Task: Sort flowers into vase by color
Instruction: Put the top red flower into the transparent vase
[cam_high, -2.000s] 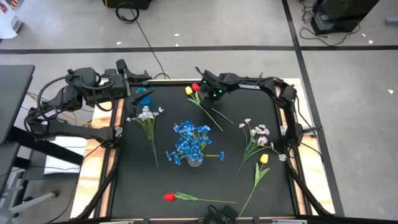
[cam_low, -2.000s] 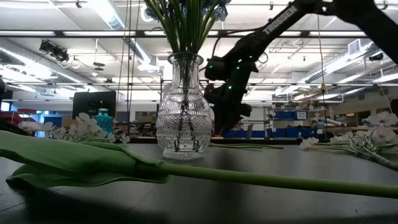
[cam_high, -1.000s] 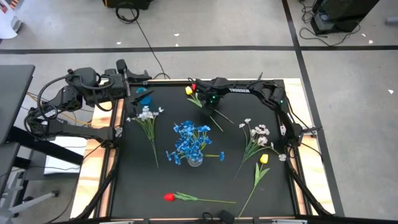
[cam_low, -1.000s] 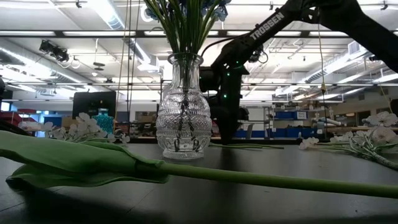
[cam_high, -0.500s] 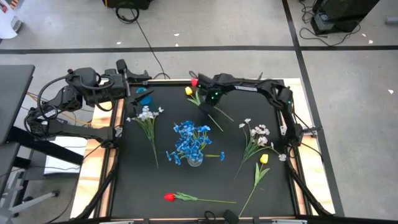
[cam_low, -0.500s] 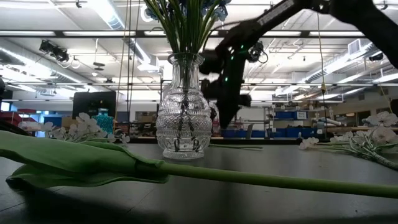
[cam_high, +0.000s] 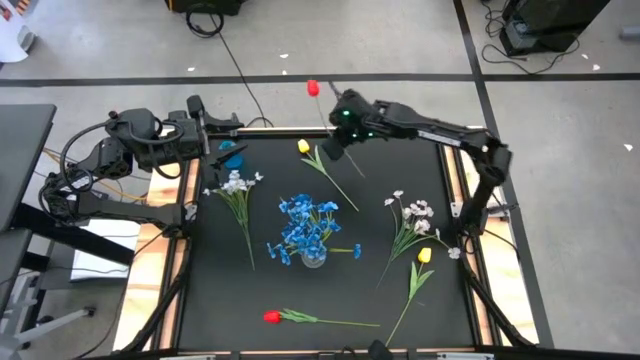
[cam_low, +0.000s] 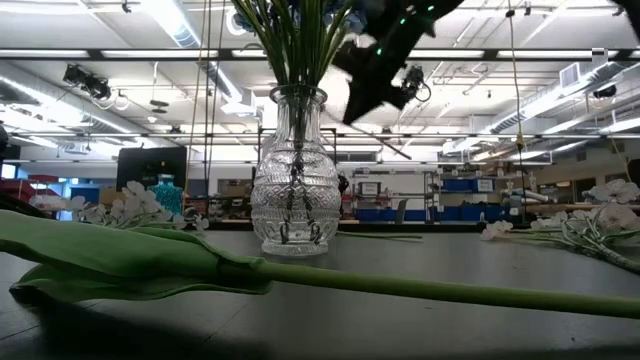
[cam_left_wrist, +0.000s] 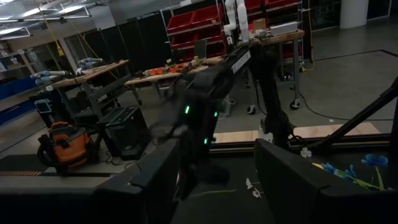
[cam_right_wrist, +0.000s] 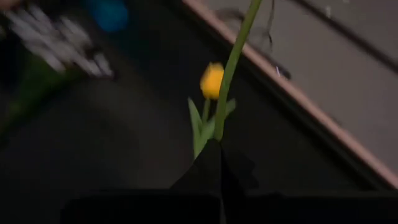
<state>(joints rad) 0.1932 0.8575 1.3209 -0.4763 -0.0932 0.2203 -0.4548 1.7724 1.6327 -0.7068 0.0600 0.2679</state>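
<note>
My right gripper (cam_high: 338, 135) hangs over the table's far middle, shut on a red tulip (cam_high: 313, 88) whose bloom points past the far edge. In the right wrist view its green stem (cam_right_wrist: 236, 56) runs on from the fingertips. Below it a yellow tulip (cam_high: 303, 147) lies flat on the mat, also seen in the right wrist view (cam_right_wrist: 212, 81). The glass vase (cam_low: 295, 180) with blue flowers (cam_high: 308, 225) stands upright mid-table. My left gripper (cam_high: 215, 125) waits open at the far left corner, its fingers (cam_left_wrist: 155, 180) around nothing. My right gripper pinches the red tulip's stem (cam_right_wrist: 219, 138) between its two fingers, roughly midway along it. The fingers slant down from the table's right side. The tulip is lifted clear and tilted, its bloom toward the far edge and its lower stem end (cam_high: 358, 172) trailing behind.
White sprigs lie at the left (cam_high: 235, 185) and right (cam_high: 415, 215) of the vase. Another yellow tulip (cam_high: 424, 256) lies at the right, another red tulip (cam_high: 272, 317) near the front edge, its leaf (cam_low: 120, 260) filling the low view. A blue vase stands at the far left.
My right gripper has risen from the mat at the far middle and tipped less steeply downward, carrying the red tulip. The tulip, lying on the table a second ago, is now lifted clear, its bloom swung out past the far edge.
</note>
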